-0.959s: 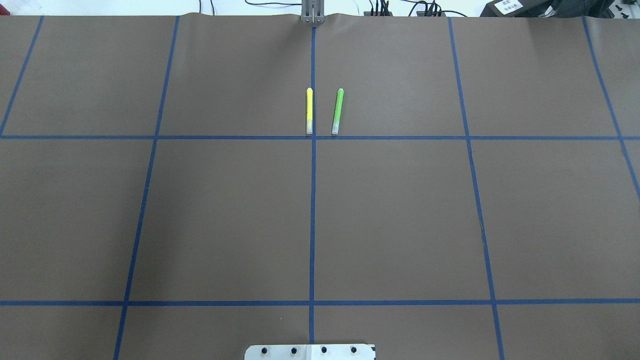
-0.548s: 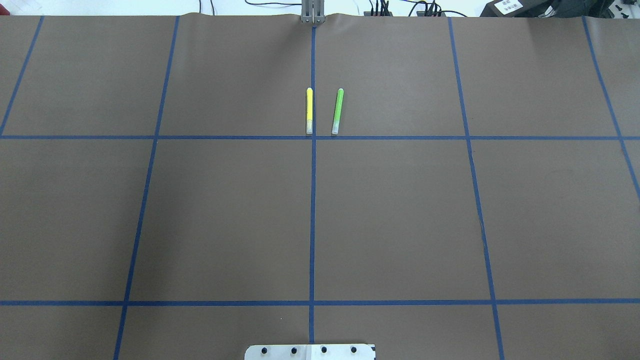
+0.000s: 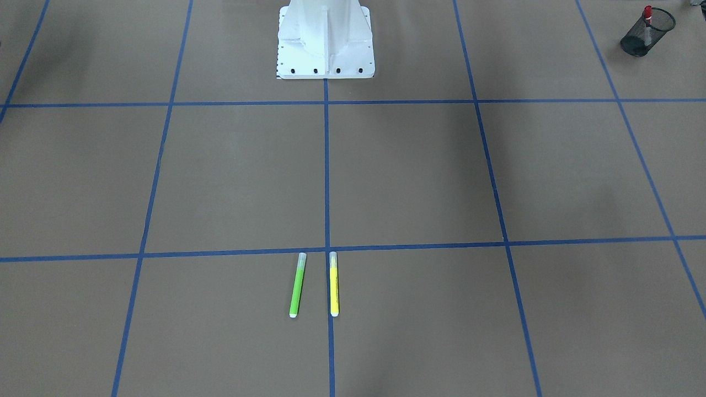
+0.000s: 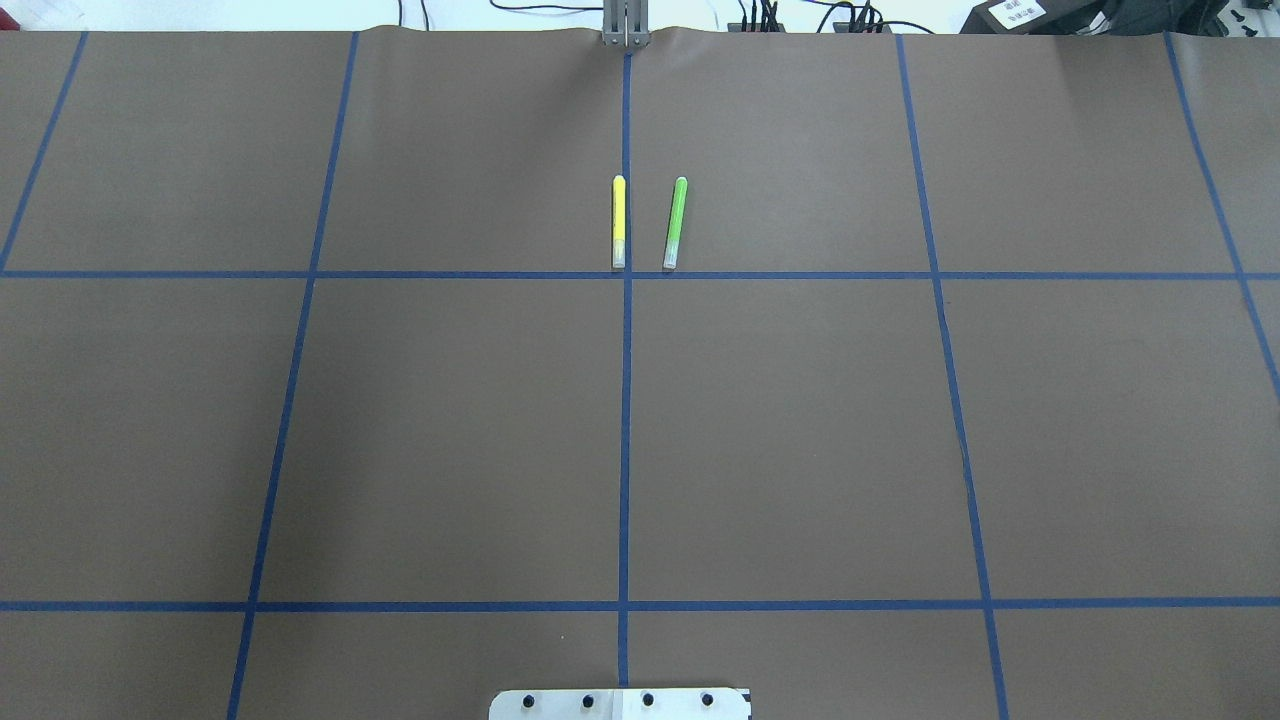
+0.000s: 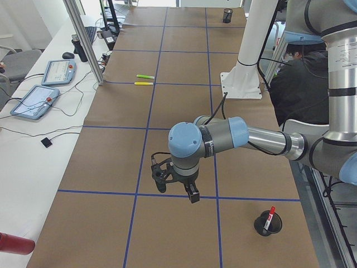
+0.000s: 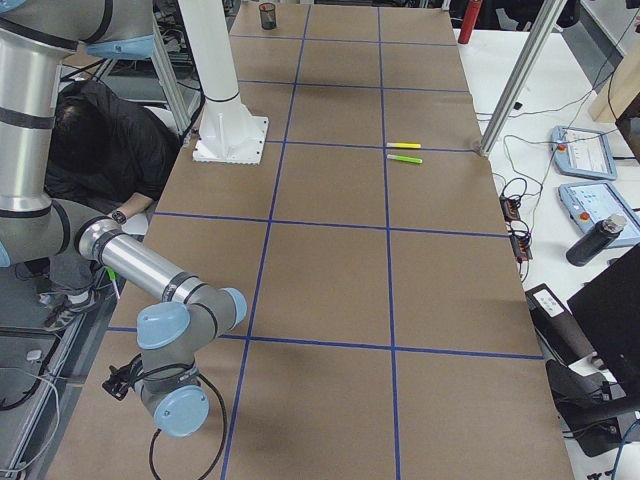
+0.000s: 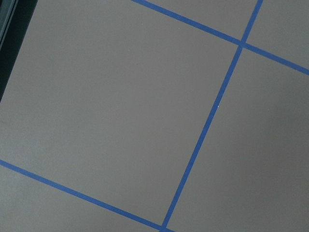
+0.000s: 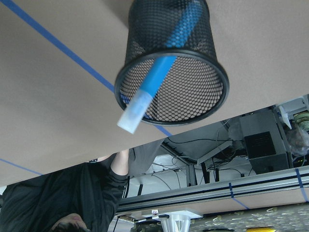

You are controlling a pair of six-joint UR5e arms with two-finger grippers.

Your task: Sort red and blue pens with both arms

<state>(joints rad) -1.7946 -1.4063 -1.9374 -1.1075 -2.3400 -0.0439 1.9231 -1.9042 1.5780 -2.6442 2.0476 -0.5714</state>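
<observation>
The red pen [image 3: 647, 14] stands in a black mesh cup [image 3: 634, 44] at the table's corner on my left side. The exterior left view shows the same red pen [image 5: 270, 215] in its cup [image 5: 261, 226]. My left gripper [image 5: 177, 190] hangs above the table a little away from that cup; it is open. In the right wrist view, the blue pen [image 8: 159, 72] leans inside another black mesh cup [image 8: 145, 24]. My right gripper [image 6: 120, 382] shows only in the exterior right view, so its state is unclear.
A yellow marker [image 4: 619, 220] and a lime-green marker [image 4: 676, 222] lie side by side on the brown table [image 4: 800, 420], by the centre tape line on the far side. The white pedestal base [image 3: 325, 41] stands at the robot's edge. A person in black [image 6: 105, 150] is beside the table.
</observation>
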